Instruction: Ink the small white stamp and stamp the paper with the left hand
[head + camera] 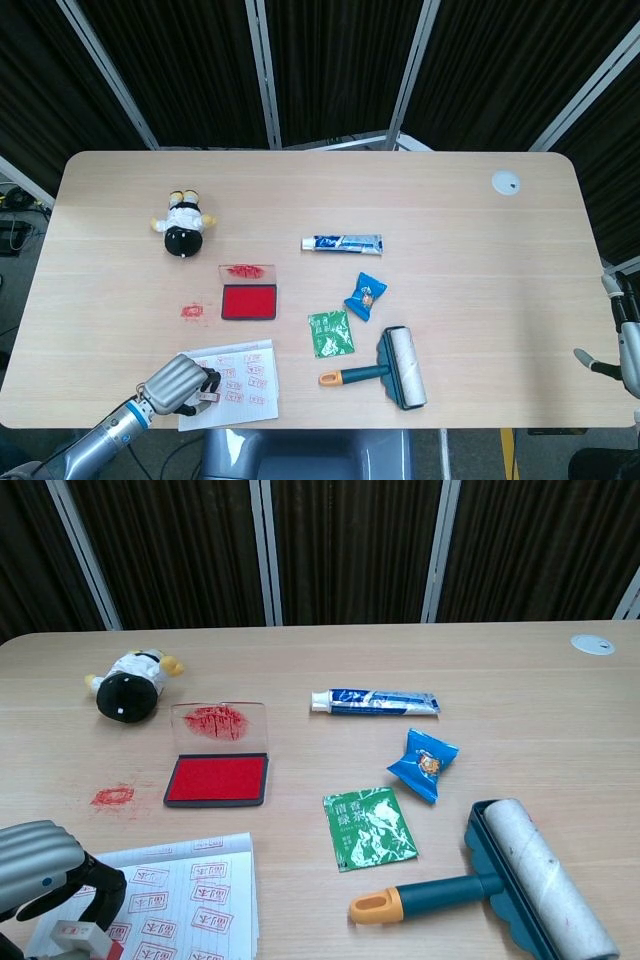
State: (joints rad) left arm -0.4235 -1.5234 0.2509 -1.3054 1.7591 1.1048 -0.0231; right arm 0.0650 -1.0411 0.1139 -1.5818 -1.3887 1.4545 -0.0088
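My left hand (pixel 175 384) (pixel 42 874) sits at the front left corner of the table and grips the small white stamp (pixel 80 937) (pixel 206 397), whose red base points down. The stamp hovers over or rests on the left part of the white paper (pixel 238 384) (pixel 195 905), which carries several red stamp marks. The open red ink pad (pixel 248 302) (pixel 217 778) lies behind the paper, its clear lid smeared with red. At the far right edge of the head view only a small part of my right hand (pixel 612 335) shows, away from the table's objects.
A red ink smudge (pixel 191 311) marks the table left of the pad. A plush toy (pixel 181 223) lies at the back left. A toothpaste tube (pixel 342 242), blue snack packet (pixel 365 295), green sachet (pixel 331 332) and lint roller (pixel 396 368) lie right of the paper.
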